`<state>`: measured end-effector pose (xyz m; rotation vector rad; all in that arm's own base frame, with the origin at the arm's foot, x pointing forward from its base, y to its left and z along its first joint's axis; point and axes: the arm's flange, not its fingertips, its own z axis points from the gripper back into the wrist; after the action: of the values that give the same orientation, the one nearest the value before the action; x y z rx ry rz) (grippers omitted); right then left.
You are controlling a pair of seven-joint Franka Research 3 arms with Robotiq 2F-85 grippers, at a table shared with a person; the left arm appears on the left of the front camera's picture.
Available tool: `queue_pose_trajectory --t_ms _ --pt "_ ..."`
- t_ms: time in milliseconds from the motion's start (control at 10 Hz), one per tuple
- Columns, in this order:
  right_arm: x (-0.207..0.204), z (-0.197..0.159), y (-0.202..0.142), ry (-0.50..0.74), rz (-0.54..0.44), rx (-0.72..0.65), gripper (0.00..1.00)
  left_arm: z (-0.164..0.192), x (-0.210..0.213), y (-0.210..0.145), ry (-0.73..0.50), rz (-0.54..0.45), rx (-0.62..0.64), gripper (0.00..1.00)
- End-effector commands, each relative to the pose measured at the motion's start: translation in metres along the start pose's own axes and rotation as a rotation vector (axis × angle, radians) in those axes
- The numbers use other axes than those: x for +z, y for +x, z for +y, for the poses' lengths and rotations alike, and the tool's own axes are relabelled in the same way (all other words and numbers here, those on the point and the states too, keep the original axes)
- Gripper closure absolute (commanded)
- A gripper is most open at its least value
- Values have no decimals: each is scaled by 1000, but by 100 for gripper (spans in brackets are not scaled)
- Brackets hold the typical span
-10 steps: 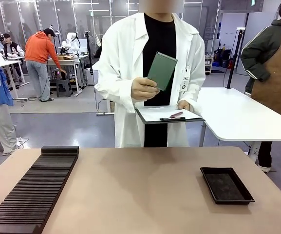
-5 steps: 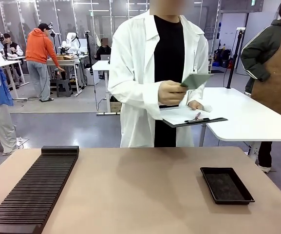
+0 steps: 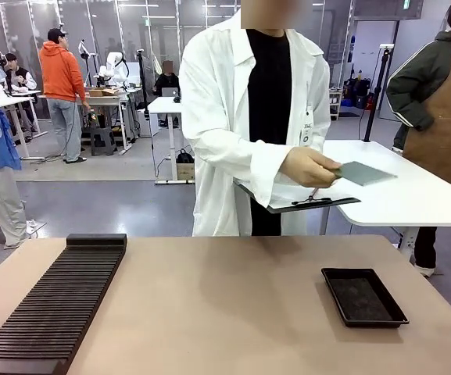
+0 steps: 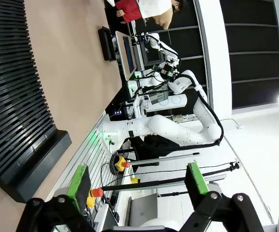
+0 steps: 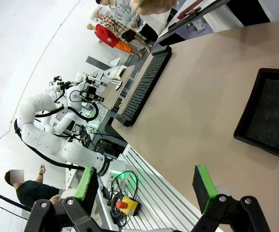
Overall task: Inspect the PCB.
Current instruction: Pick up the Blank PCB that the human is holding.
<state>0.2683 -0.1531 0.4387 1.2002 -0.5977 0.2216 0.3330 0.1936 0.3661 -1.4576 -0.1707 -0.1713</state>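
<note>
Nearest the cameras, the left tool [image 4: 138, 186] stands with its green pads wide apart and nothing between them, pointing off along the surface's edge rather than at the work. The right tool [image 5: 145, 186] is likewise spread open and empty, looking down over the tan surface [image 3: 225, 297] with the black tray [image 5: 270, 113] at the right of its frame.

On the surface itself, in the front view, a slotted black rack [image 3: 53, 301] fills the lower left and the shallow black tray [image 3: 363, 297] sits at the lower right; neither holds a board that can be seen.

Beyond the far edge stands the person in a white coat. One hand [image 3: 309, 166] pinches the PCB [image 3: 363, 173] by its picture-left end, right of centre in the frame, just above a clipboard [image 3: 299, 199] carried below it. The board lies nearly flat, its greyish-green face up, its long axis running left to right and its free end pointing toward the right edge of the frame.

The relation that matters: the PCB hangs in the air above and behind the tray, on the tray's side of the surface and well apart from the rack. It is well apart from both tools, and only the person's hand touches it. Judged from this layout, the right arm is the nearer one should the board come down toward the tray, while the left arm would have to cross the middle
</note>
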Motion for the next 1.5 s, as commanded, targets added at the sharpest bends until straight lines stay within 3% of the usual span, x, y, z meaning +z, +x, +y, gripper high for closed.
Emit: queue_pose_trajectory --t_ms 0,700,1100,1400 --pt "1 0 2 7 -8 15 0 -3 -1 -1 11 5 3 0" --pt "0 8 6 16 27 -15 0 -3 -1 -1 11 5 3 0" --pt "-12 43 45 38 72 -200 0 -3 -1 -1 11 5 3 0" --pt "-48 67 81 77 90 -415 0 -3 -1 -1 11 5 3 0"
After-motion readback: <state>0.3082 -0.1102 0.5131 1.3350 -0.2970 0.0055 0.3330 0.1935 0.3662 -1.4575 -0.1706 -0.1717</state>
